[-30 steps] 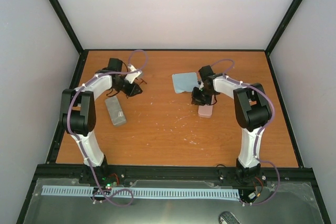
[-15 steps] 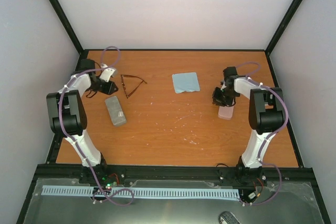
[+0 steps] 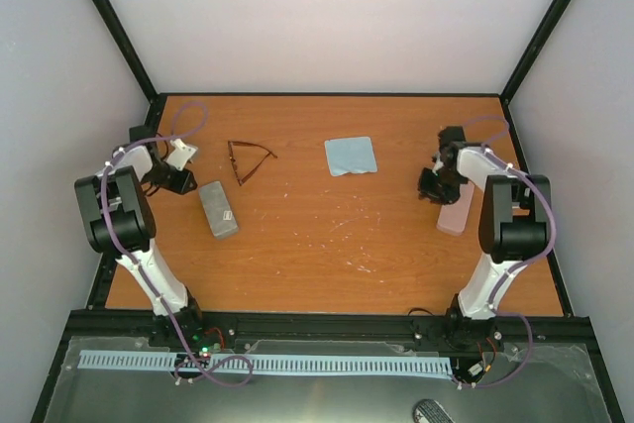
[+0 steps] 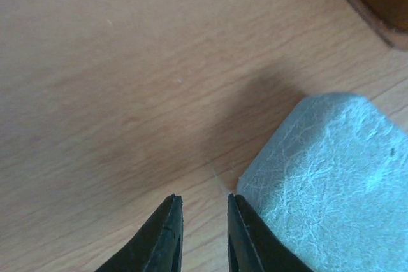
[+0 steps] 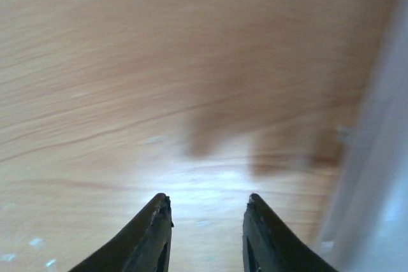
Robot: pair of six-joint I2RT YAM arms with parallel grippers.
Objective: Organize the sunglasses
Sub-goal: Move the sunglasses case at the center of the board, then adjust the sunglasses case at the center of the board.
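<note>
A: Left hand (image 3: 179,181), state?
B: Released. In its wrist view the two fingertips stand a little apart with bare surface (image 3: 317,235) between them. It grips nothing.
A: Where is it?
B: Far left of the top frame, low over the surface, just left of the grey case (image 3: 218,209). In the wrist view the case corner lies at lower right, just beside the right fingertip. I can't tell if they touch.
A: Sunglasses (image 3: 248,158)?
B: One dark thin-framed pair, flat on the surface at upper left of centre in the top frame. It lies above the grey case and apart from both hands. One brownish lens shows in the upper right corner of the left wrist view.
A: Right hand (image 3: 433,188)?
B: Also released, with a wider gap between the fingers and nothing in it. It is at right of the top frame, at the upper end of the pink case (image 3: 456,213). The wrist view is blurred, with a pale strip along the right edge.
A: Anything else?
B: A blue cloth (image 3: 351,156), flat, upper centre.
</note>
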